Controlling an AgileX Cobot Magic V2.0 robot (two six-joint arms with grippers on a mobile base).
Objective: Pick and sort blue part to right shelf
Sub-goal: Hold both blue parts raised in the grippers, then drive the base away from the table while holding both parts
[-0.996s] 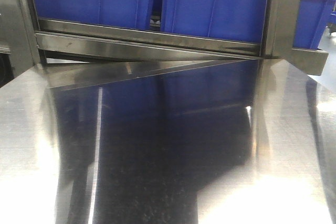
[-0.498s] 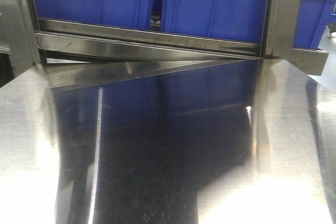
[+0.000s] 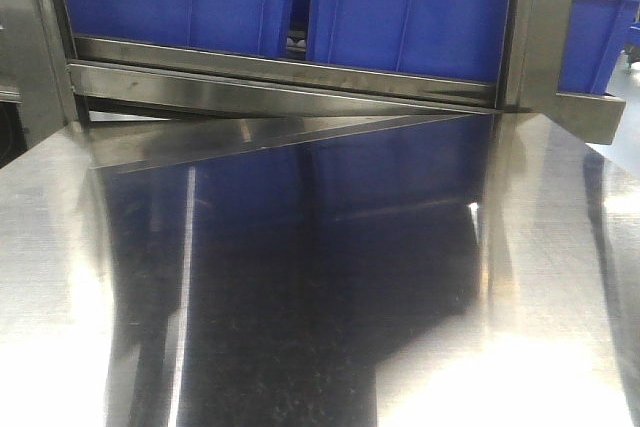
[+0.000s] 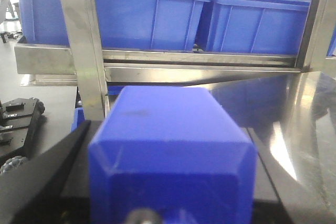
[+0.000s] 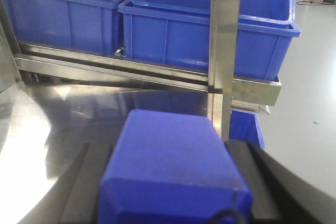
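Note:
In the left wrist view my left gripper (image 4: 170,129) is shut on a solid-blue block (image 4: 168,145) with chamfered corners, its black fingers (image 4: 52,177) pressed on both sides. A small round cap end shows at the bottom edge. In the right wrist view my right gripper (image 5: 168,148) is shut on a similar, shorter-looking blue part (image 5: 170,161) between black fingers (image 5: 262,177). Both blocks are held above the steel table, facing the shelf. The caps are mostly cut off, so I cannot tell the two blocks apart for sure. Neither gripper shows in the front view.
A steel table (image 3: 320,297) runs up to a steel shelf rail (image 3: 280,82) carrying large open blue bins (image 3: 400,17). A steel upright (image 4: 81,45) stands close ahead of the left gripper. Another upright (image 5: 226,51) stands ahead of the right gripper, with a bin (image 5: 199,35) behind it.

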